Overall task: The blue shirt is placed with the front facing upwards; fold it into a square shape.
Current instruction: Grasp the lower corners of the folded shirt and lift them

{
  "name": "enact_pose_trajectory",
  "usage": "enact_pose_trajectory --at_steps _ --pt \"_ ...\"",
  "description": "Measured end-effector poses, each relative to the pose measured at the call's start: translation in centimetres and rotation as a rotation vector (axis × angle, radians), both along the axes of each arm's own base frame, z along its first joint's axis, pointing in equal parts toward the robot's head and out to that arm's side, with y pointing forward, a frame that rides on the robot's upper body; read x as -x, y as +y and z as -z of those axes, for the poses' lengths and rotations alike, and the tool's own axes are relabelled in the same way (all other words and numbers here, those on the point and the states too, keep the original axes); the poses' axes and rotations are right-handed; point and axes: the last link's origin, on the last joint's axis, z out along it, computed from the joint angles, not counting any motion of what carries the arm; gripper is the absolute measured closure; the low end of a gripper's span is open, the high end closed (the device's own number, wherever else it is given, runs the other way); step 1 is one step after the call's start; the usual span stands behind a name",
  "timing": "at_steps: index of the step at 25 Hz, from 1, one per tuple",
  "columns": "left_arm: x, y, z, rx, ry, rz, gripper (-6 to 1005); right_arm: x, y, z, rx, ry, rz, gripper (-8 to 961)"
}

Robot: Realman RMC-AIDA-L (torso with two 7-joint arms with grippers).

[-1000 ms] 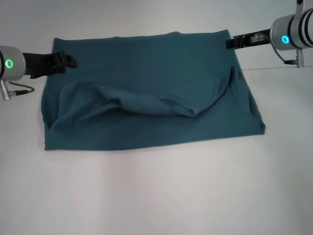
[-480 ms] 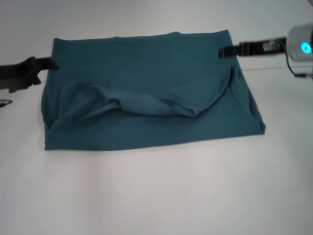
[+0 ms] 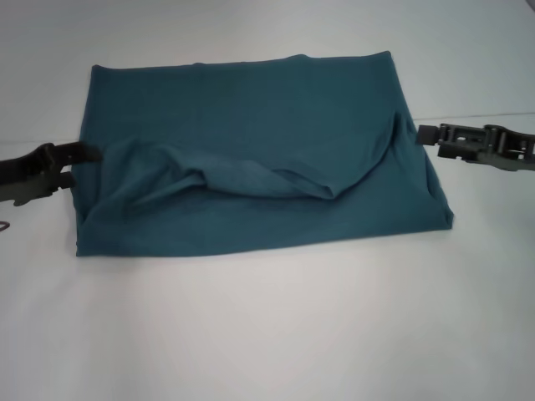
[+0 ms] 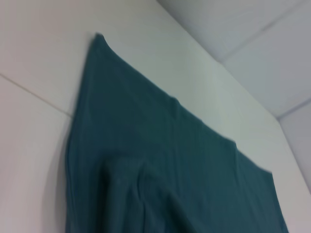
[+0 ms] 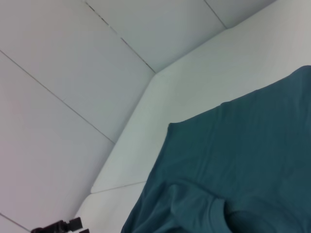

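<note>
1. Your white surface (image 3: 267, 334) fills the head view; it carries the cloth on its far half, and its near half shows nothing else.
2. The blue shirt (image 3: 251, 125) lies on the far half of the surface as a wide, roughly rectangular folded bundle, plain cloth upward with no lettering showing. A loose flap (image 3: 251, 175) sags across its middle in a curved ridge, running from the left edge to a hem-like edge near the right side, so the top layer is not flat. In my judgement you are mid-fold: the shape is broader than it is deep, not yet square.
3. Your right claw (image 3: 426, 134) is held up just beside the shirt's right edge, at about mid-depth. Its fingers are apart.
4. Your left claw (image 3: 84, 154) sits at the shirt's left edge, where the sagging flap begins; whether it touches the cloth or is clear of it, you cannot tell from here. Its fingers are also apart.
5. The next move probably calls for you to take both side edges evenly, smooth the slack flap, then bring one side across the other. Watch that the loose layer does not bunch underneath.
</note>
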Motion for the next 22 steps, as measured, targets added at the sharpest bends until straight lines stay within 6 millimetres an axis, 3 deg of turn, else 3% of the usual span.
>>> enact_pose_trajectory --at_steps 7,13,22 --pt "0.9 -1.3 -0.1 0.059 0.137 0.141 262 -1.1 -1.2 -0.2 0.012 0.021 0.01 96" --pt "2.4 -2.0 1.5 0.134 0.277 0.145 262 -1.5 -1.3 -0.1 0.009 0.036 0.022 102" --pt "2.4 -2.0 3.4 0.164 0.326 0.152 263 -2.0 -1.6 0.0 0.005 0.059 0.044 110"
